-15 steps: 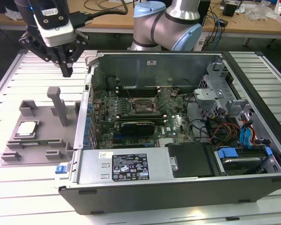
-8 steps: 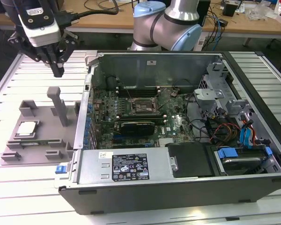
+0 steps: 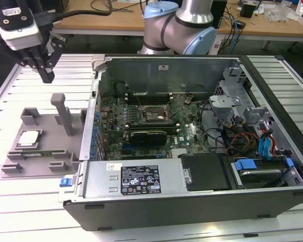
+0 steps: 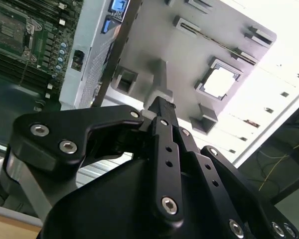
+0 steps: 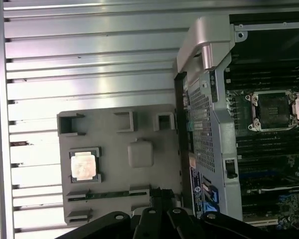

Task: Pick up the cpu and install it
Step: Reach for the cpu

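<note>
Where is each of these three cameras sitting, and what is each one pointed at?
Exterior view: stands off the arm, looking down at a slant on the open computer case and, at the exterior view's left, the grey tray; the arm and its tool show.
First wrist view: rides at the wrist, looking down on the tray and the case's edge; the tool's tip shows.
Second wrist view: rides at the wrist, looking along the tool's black links towards the tray.
Shared: all three show the cpu lying in the tray.
</note>
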`<control>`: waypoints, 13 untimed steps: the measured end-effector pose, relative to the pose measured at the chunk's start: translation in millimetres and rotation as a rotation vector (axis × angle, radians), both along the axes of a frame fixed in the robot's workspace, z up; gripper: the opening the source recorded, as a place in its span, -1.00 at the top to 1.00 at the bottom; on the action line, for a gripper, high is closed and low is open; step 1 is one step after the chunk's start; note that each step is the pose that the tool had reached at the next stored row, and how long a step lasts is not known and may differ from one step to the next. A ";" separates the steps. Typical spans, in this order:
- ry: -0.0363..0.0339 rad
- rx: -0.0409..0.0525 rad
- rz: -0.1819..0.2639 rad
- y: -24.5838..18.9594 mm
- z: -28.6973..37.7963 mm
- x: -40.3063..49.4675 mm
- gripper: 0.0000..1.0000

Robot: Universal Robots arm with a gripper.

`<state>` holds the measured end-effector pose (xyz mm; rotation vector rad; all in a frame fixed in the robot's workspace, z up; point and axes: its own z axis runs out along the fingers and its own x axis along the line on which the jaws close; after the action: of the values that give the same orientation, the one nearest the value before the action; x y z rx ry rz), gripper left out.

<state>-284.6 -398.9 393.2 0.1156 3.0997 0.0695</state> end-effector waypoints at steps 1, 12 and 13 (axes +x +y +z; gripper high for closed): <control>-0.0008 0.0000 0.000 0.0 0.0 -4.8 0.79; -0.0094 -0.0001 0.000 0.0 0.1 -48.9 0.79; -0.0112 0.0000 0.000 0.0 0.0 -56.8 0.79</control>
<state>-341.4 -398.9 393.3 0.1148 3.0885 0.0698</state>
